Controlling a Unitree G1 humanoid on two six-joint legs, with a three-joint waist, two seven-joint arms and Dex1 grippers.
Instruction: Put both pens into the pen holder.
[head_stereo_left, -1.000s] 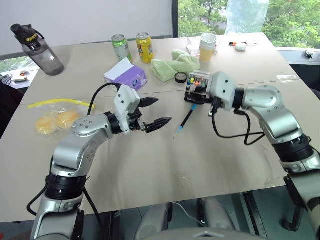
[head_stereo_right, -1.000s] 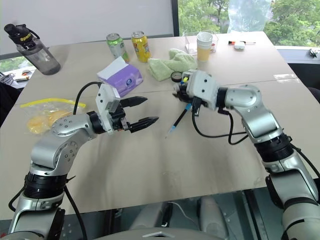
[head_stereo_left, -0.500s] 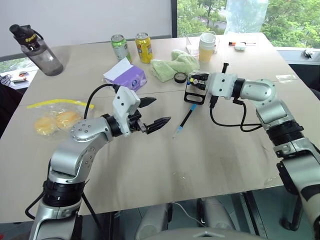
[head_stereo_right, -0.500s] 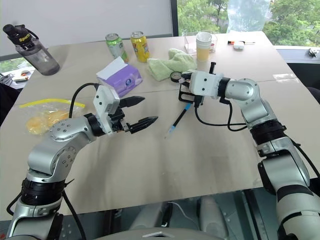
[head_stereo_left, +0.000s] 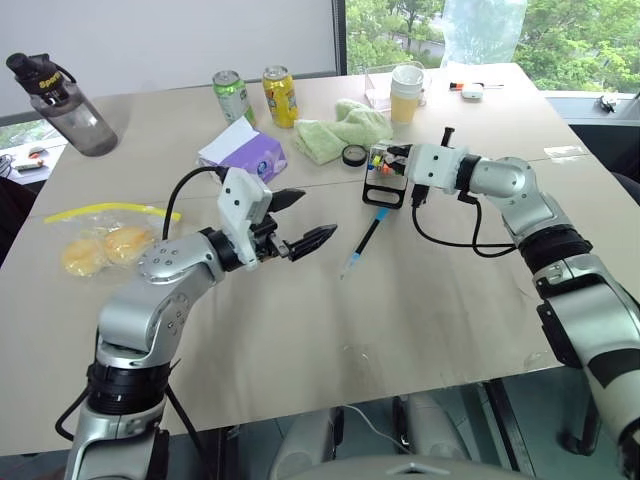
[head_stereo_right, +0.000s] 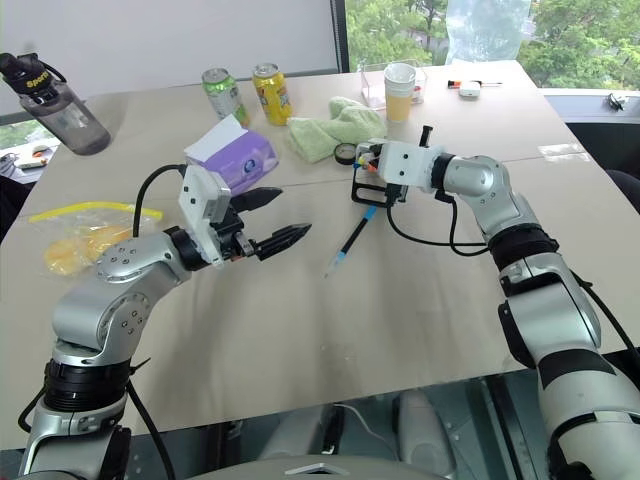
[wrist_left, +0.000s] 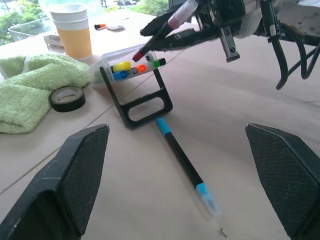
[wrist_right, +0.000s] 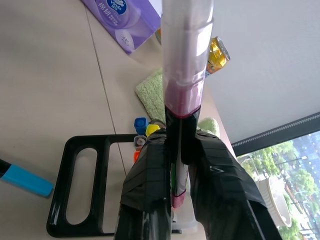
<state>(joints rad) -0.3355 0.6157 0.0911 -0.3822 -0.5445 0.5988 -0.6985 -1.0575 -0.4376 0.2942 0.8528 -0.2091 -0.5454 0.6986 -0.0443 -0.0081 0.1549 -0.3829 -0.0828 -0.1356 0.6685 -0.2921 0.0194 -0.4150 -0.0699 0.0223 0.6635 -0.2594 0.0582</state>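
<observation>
Beige surface (head_stereo_left: 420, 300) | right pincer (wrist_right: 172, 197) pinching pink-ended pen (wrist_left: 159, 36) over pen holder (head_stereo_left: 388, 172) | left pincer (head_stereo_left: 300, 220) spread, idle | next: release; blue-capped pen (head_stereo_left: 362, 243) at holder's 6 o'clock

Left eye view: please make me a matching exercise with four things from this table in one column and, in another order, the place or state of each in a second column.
Things
1. black pen with light blue cap
2. thin dark pen with pink end
3. left gripper
4. roll of black tape

Places or states
A. open, holding nothing
B. beside the green towel
C. lying flat on the table, in front of the black-framed pen holder
D. gripped by the right gripper, over the pen holder

Pairs: 1-C, 2-D, 3-A, 4-B
</observation>
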